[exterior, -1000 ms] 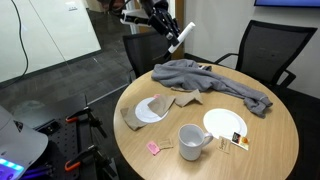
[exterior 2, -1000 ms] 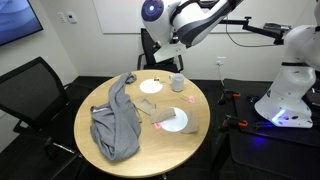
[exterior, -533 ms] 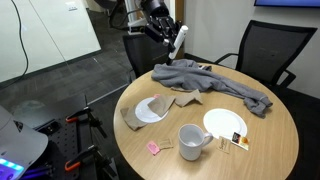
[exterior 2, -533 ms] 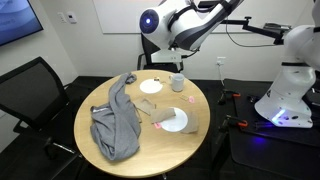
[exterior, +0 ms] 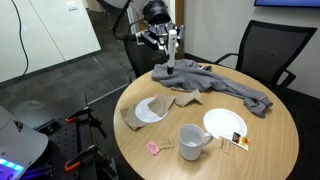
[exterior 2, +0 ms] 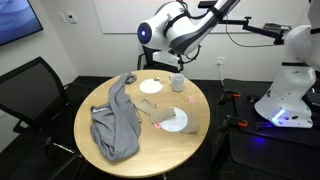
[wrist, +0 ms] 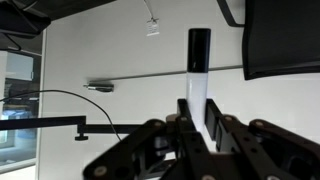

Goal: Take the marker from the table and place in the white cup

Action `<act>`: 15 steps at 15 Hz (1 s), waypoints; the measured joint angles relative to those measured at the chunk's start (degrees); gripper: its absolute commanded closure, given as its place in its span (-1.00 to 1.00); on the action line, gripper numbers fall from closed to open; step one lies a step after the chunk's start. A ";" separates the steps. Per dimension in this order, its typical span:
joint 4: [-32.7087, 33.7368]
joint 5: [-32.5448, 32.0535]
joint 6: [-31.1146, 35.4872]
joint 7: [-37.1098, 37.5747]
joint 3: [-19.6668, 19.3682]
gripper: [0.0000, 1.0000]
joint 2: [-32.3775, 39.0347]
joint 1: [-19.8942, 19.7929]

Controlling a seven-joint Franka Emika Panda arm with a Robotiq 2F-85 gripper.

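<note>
While holding the short, thin, black-capped marker [wrist: 198, 60] clamped in the black metal pincer [exterior: 170, 42], high up, off to the side of the crumpled grey cloth [exterior: 215, 80], swing across to the greyish-white handled mug [exterior: 191, 141] on the round wooden worktop [exterior: 270, 140]; centre over the rim, lower before releasing.

Grey cloth [exterior: 216, 82], greyish-white cup [exterior: 190, 141], white plate [exterior: 224, 122], light-brown table [exterior: 272, 135].

An office meeting room: round table [exterior: 266, 136], black chairs [exterior: 262, 50], wall whiteboard [exterior: 50, 35].
</note>
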 measured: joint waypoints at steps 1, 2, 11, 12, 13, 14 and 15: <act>0.46 0.01 -0.84 0.57 -0.06 0.90 0.79 -0.26; 0.93 0.01 -1.52 1.00 -0.14 0.90 1.61 -0.52; 5.31 -0.46 -2.50 0.96 -1.47 0.90 9.29 -2.72; 5.83 -0.56 -2.50 0.94 -1.80 0.90 10.27 -2.83; 6.38 -0.76 -2.51 0.94 -2.05 0.90 11.27 -3.04; 6.91 -0.96 -2.51 0.94 -2.31 0.90 12.32 -3.24; 7.48 -1.05 -2.51 0.94 -2.66 0.90 13.37 -3.39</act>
